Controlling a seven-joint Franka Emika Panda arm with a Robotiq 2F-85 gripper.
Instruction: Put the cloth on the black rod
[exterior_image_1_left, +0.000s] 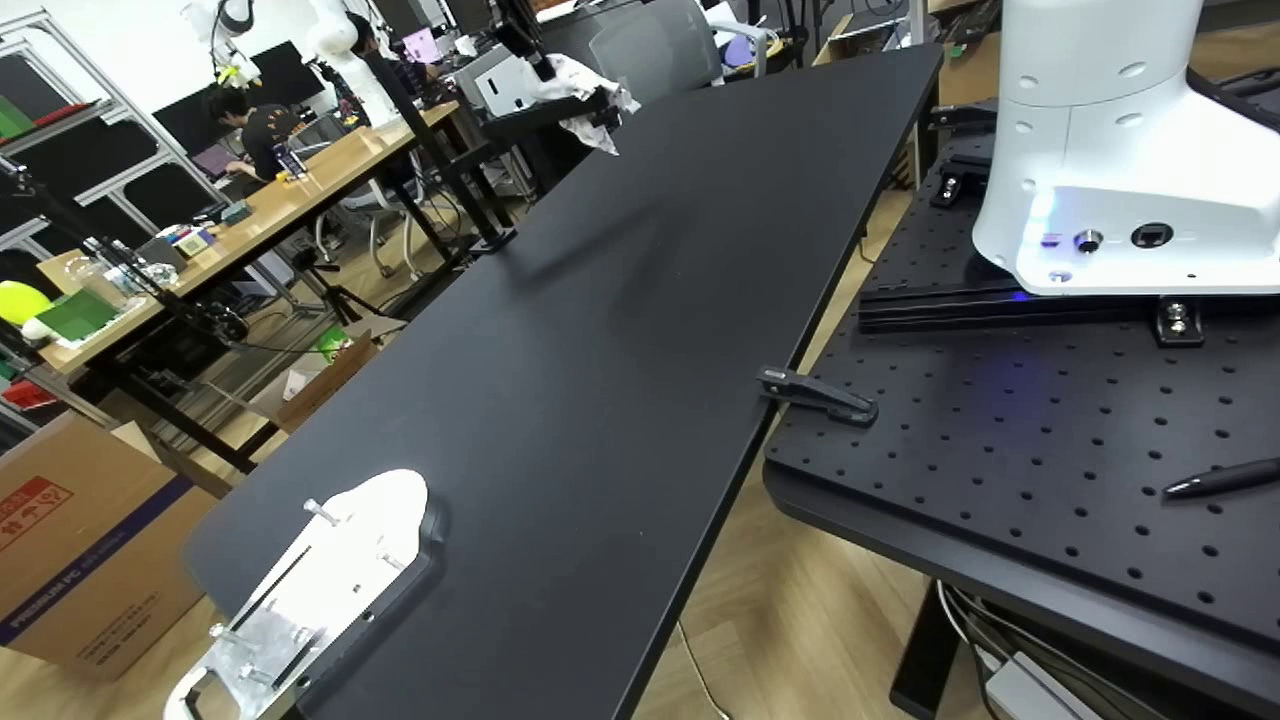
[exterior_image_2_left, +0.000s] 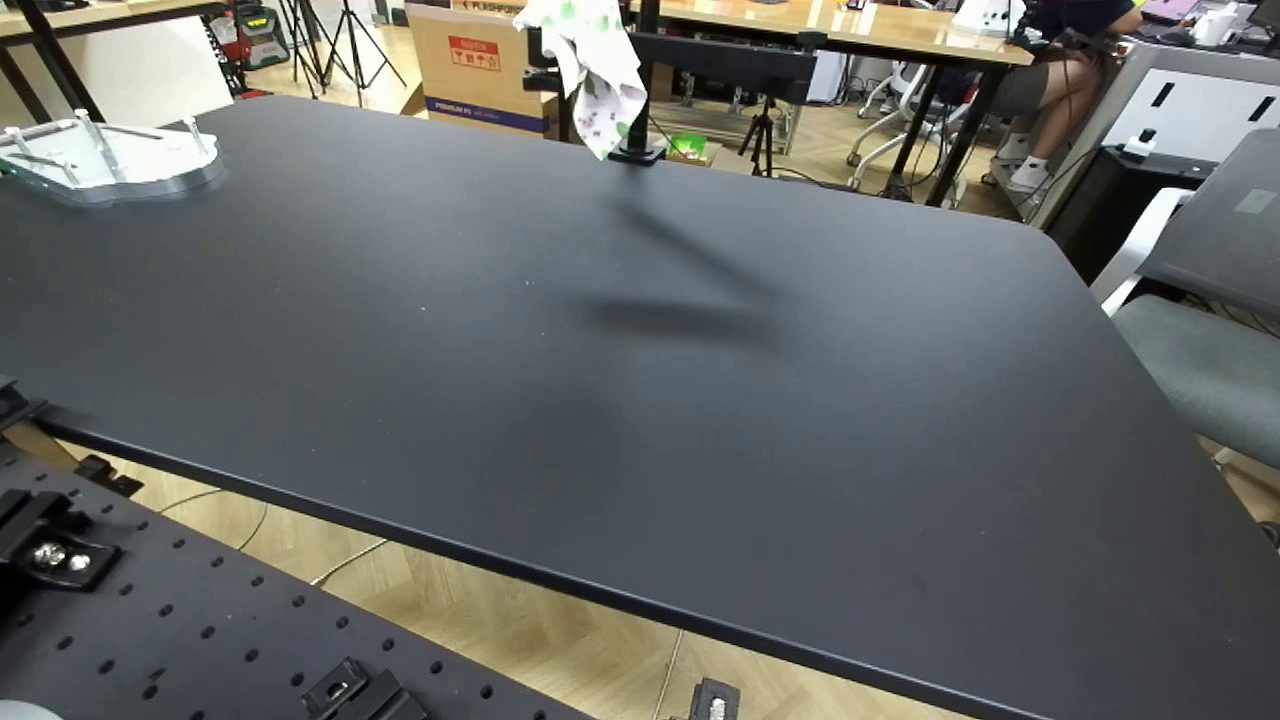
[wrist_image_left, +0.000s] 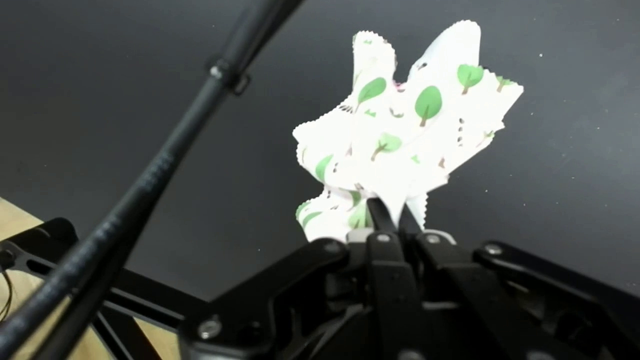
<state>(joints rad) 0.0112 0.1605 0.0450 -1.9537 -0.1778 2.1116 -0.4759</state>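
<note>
The white cloth (wrist_image_left: 395, 125) with green tree prints hangs bunched from my gripper (wrist_image_left: 392, 207), which is shut on it in the wrist view. In an exterior view the gripper (exterior_image_1_left: 543, 70) holds the upper left of the cloth (exterior_image_1_left: 590, 90) at the end of the black rod (exterior_image_1_left: 540, 117). The rod hides part of the cloth there. In an exterior view the cloth (exterior_image_2_left: 600, 75) hangs in front of the left part of the rod (exterior_image_2_left: 725, 65), with the gripper out of view. I cannot tell whether the cloth rests on the rod.
A black upright post (exterior_image_2_left: 648, 80) carries the rod at the far edge of the black table (exterior_image_2_left: 600, 420). A white board with metal pegs (exterior_image_1_left: 350, 540) lies on the table. A grey chair (exterior_image_2_left: 1200, 250) stands beyond the table's end. A blurred black line (wrist_image_left: 165, 160) crosses the wrist view.
</note>
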